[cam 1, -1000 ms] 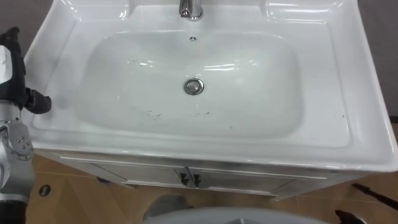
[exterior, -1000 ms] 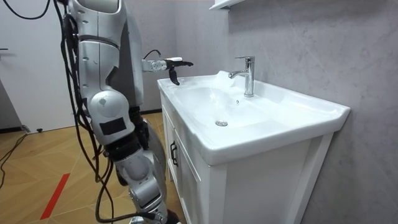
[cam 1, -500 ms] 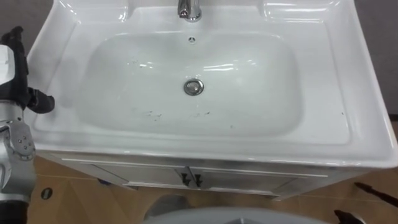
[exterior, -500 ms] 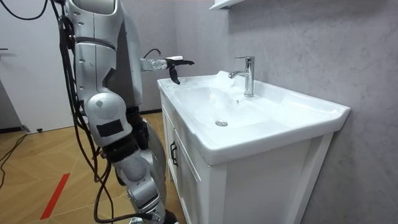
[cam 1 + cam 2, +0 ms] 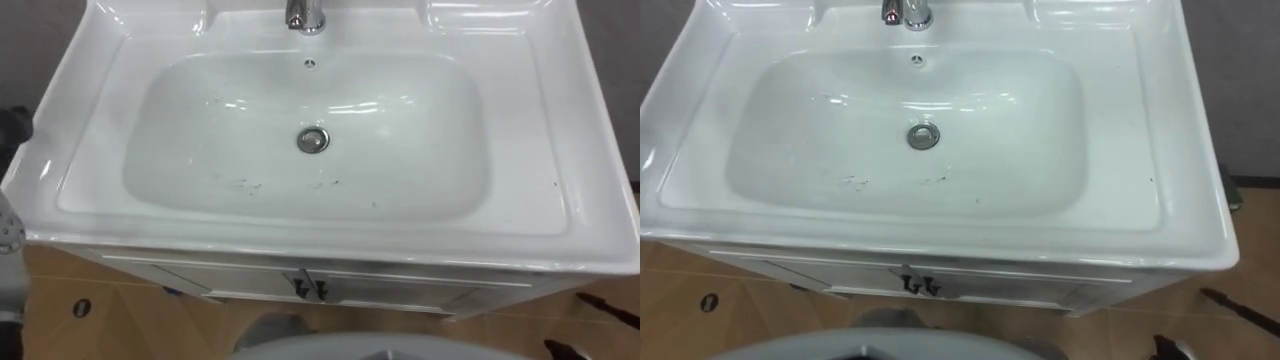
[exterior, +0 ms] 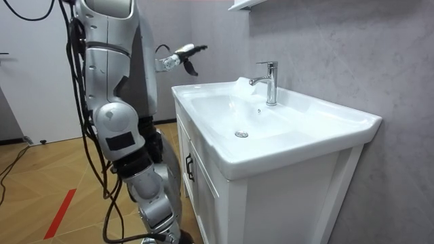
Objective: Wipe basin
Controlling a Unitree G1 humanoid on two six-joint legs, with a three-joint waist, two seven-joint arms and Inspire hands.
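Note:
The white basin [image 5: 90, 190] lies right below me, set in a cabinet; I stand at its front edge. Its bowl holds a round metal drain [image 5: 313, 140] and a few small dark specks [image 5: 245, 183] toward the front. A chrome tap [image 6: 269, 81] stands at the back rim. In the room view my left hand [image 6: 183, 53] is raised in the air above and beyond the basin's left corner, open, with nothing in it. No cloth lies on the basin.
Under the basin is a white cabinet with two dark door handles [image 5: 308, 290]. A grey wall runs behind the tap, and a shelf edge [image 6: 243, 4] juts out above. Wooden floor [image 6: 41, 176] lies around the cabinet.
My left hand has lifted from beside the basin's left rim to well above it, and has slid to the left edge of the left eye view, still partly in sight.

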